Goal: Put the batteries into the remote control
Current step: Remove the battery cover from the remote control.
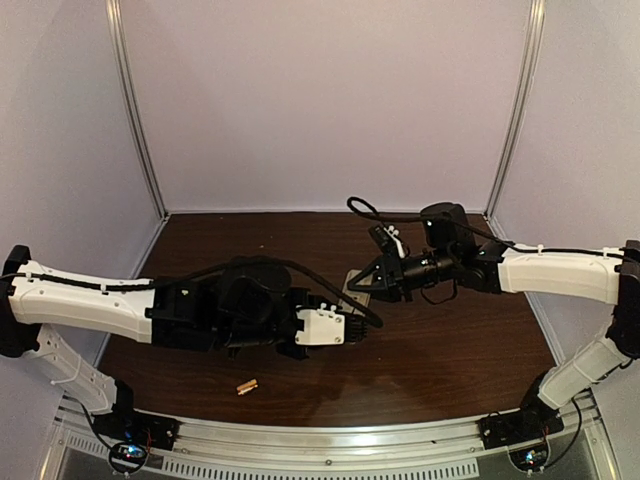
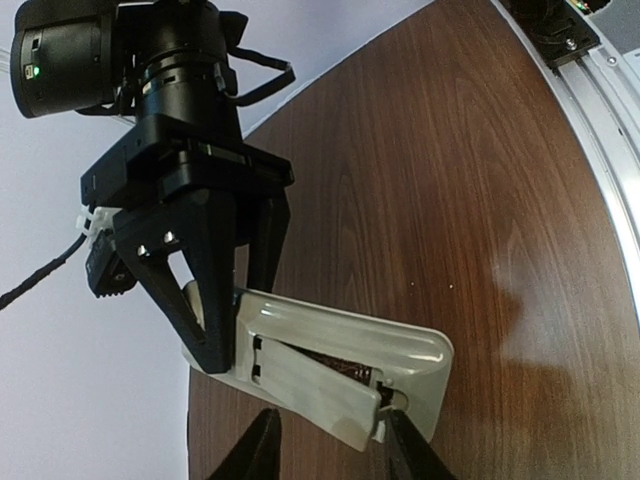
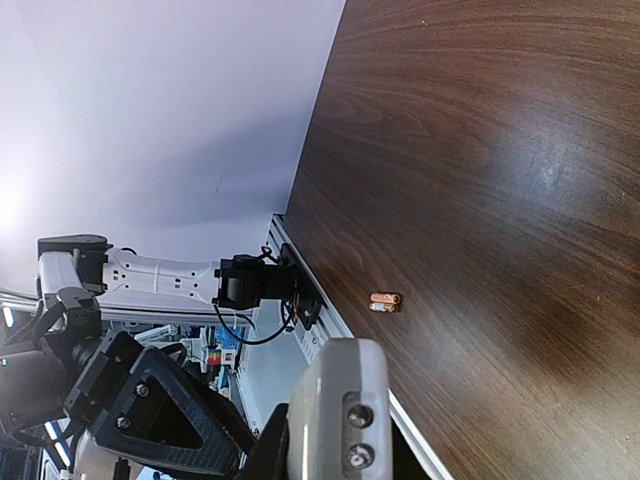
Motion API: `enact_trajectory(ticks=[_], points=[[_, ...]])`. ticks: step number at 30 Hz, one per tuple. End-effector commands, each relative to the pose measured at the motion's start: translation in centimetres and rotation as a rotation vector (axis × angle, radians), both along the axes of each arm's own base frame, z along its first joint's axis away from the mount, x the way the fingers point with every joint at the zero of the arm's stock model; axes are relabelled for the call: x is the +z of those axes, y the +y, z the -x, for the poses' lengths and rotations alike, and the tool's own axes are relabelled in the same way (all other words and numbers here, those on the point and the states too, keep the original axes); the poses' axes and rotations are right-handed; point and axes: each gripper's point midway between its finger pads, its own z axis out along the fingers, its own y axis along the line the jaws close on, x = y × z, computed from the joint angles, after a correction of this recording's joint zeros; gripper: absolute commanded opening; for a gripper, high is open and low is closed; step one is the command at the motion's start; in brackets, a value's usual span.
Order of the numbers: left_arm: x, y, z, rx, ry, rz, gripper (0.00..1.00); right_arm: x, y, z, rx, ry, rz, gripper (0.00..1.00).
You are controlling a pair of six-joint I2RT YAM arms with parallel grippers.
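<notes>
The remote control [image 2: 400,345] hangs over the table with its pale beige back facing my left wrist view. My right gripper [image 2: 235,300] is shut on one end of it, which is the end seen in the right wrist view as remote control [image 3: 335,400]. A pale cover plate [image 2: 310,385] sits crooked over the battery bay, one end lifted, with a dark gap beside it. My left gripper [image 2: 335,450] is open, its fingertips [image 2: 405,445] straddling the lifted end of the plate. The batteries [image 1: 246,386] lie side by side on the table near the front edge, also visible as batteries [image 3: 385,301].
The dark wood table [image 1: 450,350] ends in a metal rail [image 1: 330,440] along the near side. Pale walls close in the back and both sides. The left arm [image 1: 90,300] stretches low across the table's left half, and the right arm [image 1: 560,270] comes in from the right.
</notes>
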Motion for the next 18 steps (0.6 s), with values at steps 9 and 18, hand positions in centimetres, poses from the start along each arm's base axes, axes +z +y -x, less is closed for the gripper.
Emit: enact_trajectory(ticks=[9, 18], points=[[-1.6, 0.2, -1.3, 0.071, -0.013, -0.008, 0.50, 0.7, -0.9, -0.8, -0.049, -0.004, -0.068, 0.00], [-3.4, 2.0, -3.4, 0.201, 0.155, 0.051, 0.57, -2.8, -4.5, -4.6, -0.198, -0.018, -0.002, 0.00]])
